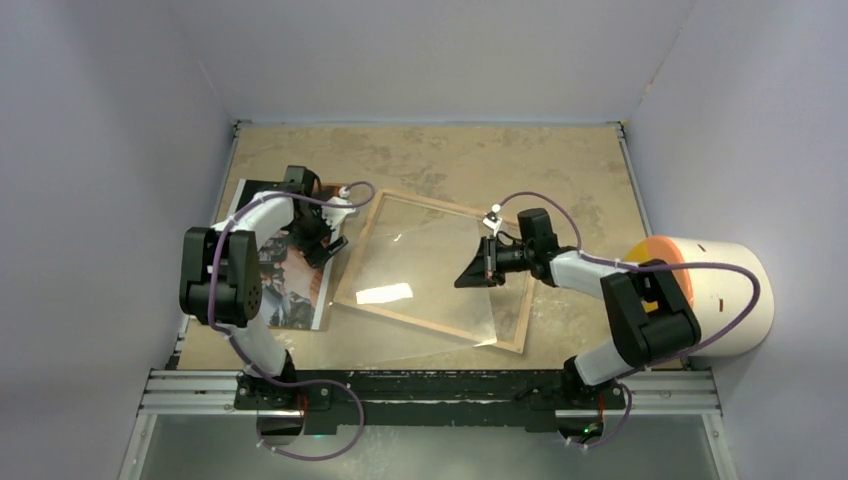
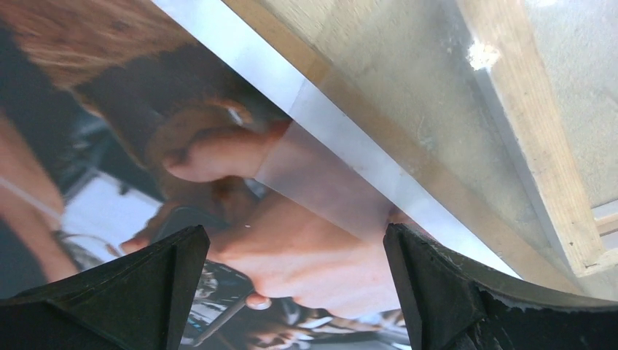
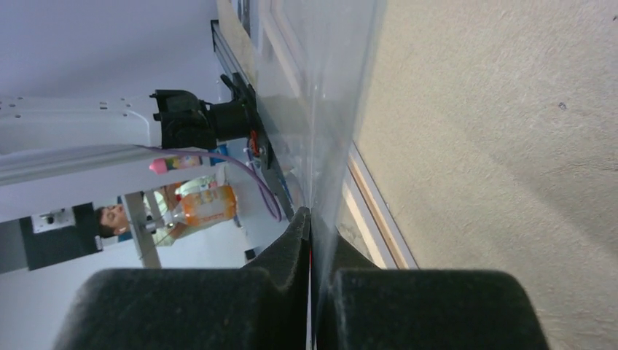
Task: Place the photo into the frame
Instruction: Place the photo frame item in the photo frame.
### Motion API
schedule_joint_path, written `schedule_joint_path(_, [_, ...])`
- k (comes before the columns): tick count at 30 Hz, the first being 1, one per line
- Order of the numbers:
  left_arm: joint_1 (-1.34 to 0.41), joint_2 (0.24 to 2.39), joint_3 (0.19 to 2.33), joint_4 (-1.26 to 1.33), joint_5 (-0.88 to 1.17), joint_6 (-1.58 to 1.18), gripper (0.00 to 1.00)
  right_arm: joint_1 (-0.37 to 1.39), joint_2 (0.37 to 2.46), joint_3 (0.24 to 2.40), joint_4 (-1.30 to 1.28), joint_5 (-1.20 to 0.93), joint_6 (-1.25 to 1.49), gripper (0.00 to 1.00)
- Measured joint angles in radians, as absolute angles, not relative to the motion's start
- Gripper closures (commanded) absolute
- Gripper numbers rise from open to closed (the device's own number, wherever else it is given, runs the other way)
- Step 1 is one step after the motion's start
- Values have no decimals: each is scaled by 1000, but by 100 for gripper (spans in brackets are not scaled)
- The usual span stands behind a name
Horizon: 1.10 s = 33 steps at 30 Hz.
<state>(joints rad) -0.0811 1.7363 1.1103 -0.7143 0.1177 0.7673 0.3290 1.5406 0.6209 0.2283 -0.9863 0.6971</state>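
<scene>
The photo (image 1: 290,295) lies flat at the table's left, dark with orange-brown patches and a white border. My left gripper (image 1: 322,245) hovers low over its right part, open and empty; in the left wrist view the photo (image 2: 131,146) fills the gap between the fingers (image 2: 295,284). The frame (image 1: 450,207) lies in the middle, wood-colour face up. A clear sheet (image 1: 420,260) rests over it, and one corner (image 2: 328,182) overlaps the photo's edge. My right gripper (image 1: 470,272) is shut on the sheet's right edge (image 3: 328,109), holding that side lifted above the frame rail (image 3: 372,211).
A white cylinder with an orange end (image 1: 700,290) lies on its side at the table's right edge, behind my right arm. Grey walls close in the left, back and right. A metal rail (image 1: 430,390) runs along the near edge. The frame's rail (image 2: 525,109) lies right of my left gripper.
</scene>
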Motion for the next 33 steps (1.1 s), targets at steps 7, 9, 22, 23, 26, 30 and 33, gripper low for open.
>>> schedule_joint_path(7, [-61,1736,1320,-776,155,734,0,315,1299,609,215,-857,733,100])
schedule_joint_path(9, [-47,1736,1381,-775,167,717,0,280,1212,585,214,-827,754,100])
schedule_joint_path(22, [-46,1833,1401,-784,277,669,0,123,1140,453,165,-754,845,100])
schedule_joint_path(23, [-55,1833,1392,-785,283,667,0,121,1144,446,179,-754,855,100])
schedule_joint_path(26, [-89,1835,1375,-785,302,664,1,117,1151,437,212,-754,875,100])
schedule_joint_path(30, [-123,1848,1352,-773,320,662,3,117,1158,437,247,-754,879,100])
schedule_joint_path(33, [-125,1861,1336,-768,323,658,3,117,1158,437,262,-754,879,100])
